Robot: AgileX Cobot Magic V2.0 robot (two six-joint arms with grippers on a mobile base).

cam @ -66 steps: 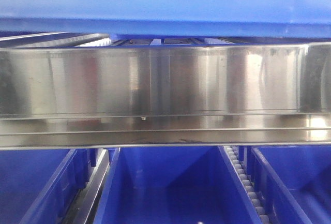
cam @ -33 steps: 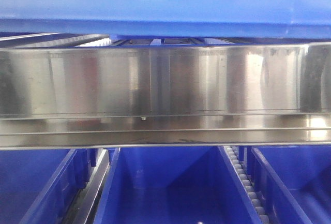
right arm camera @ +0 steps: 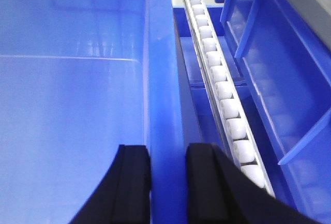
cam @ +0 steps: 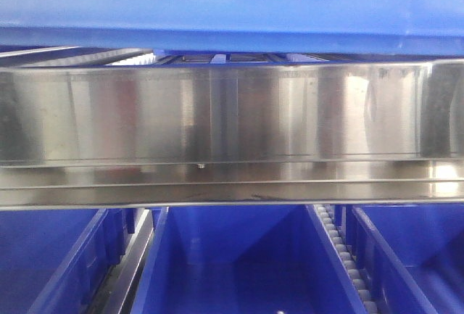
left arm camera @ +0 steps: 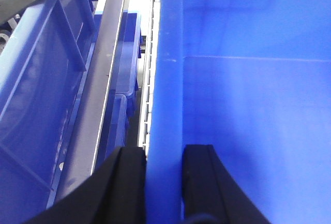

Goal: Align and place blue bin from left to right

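Gripping the bin (left arm camera: 248, 105) by its left wall, the left end effector (left arm camera: 164, 154) is clenched, with one finger inside and one outside. The right end effector (right arm camera: 168, 151) grasps the right wall the same way. The bin sits above the steel beam (cam: 232, 111), just beside a roller track (right arm camera: 222, 94). The front view cuts off most of the bin and shows neither end effector. Nothing has visibly shifted since the earlier frames.
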